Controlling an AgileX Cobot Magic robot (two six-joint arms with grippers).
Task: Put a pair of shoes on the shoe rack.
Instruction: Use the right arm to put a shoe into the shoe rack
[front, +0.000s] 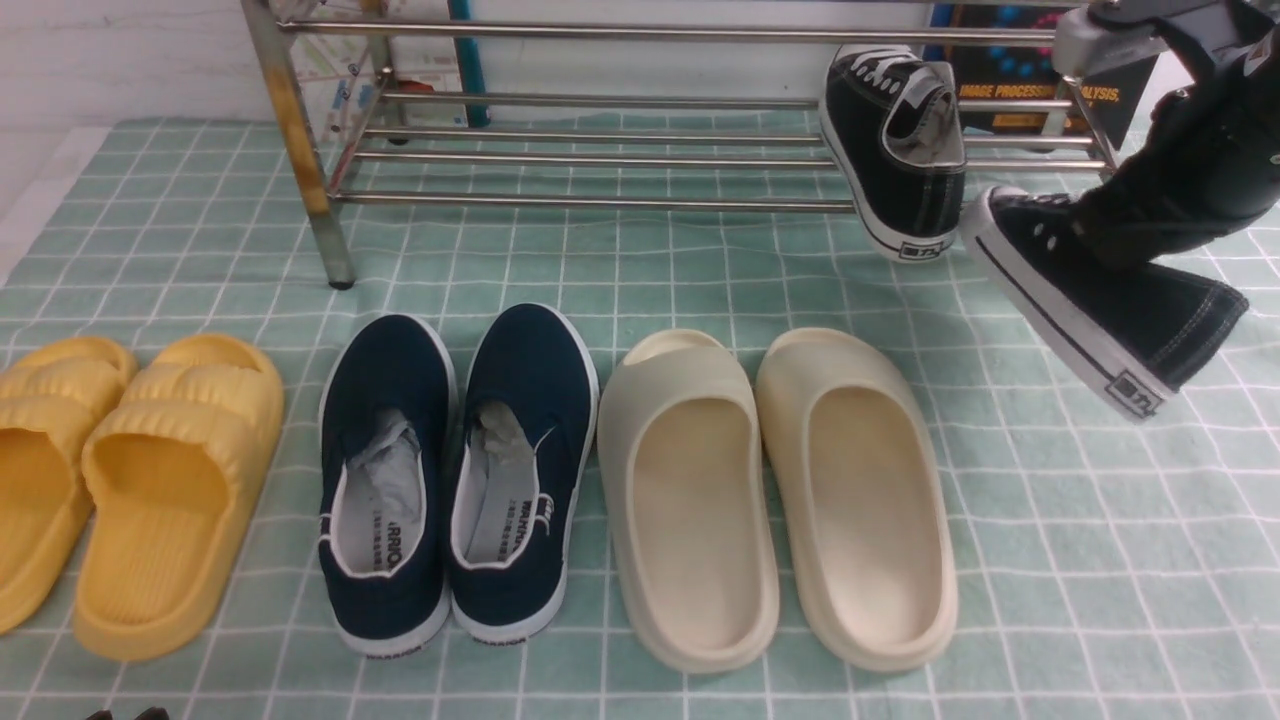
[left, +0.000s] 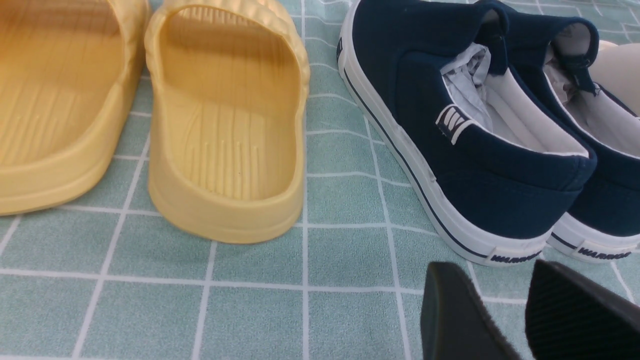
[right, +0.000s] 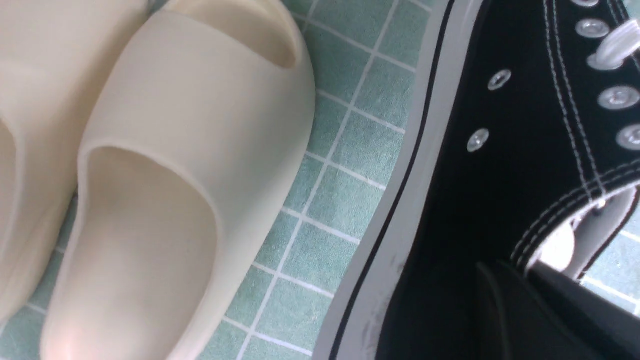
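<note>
Nearest, beside the navy slip-ons (left: 450, 125), parted and empty: left gripper (left: 492, 280). Farther, clamped on the second sneaker (front: 1140, 300), probably at its collar: right gripper (front: 1110, 235), holding it aloft, toe angled toward the shoe rack (front: 600, 203) for placing. Farthest, on the rack's right end, heel overhanging: first sneaker (front: 890, 160).

Rack (front: 600, 203): 12 o'clock, on cloth (front: 1050, 560).
First sneaker (front: 890, 165): 2 o'clock, on rack.
Second sneaker (front: 1150, 310): 3 o'clock, above cloth.
Slip-ons (front: 520, 400): 8 o'clock, between left slippers (front: 170, 520) and right slippers (front: 690, 500).

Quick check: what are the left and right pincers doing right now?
Left pincer: open, holding nothing.
Right pincer: closed on a black sneaker.
</note>
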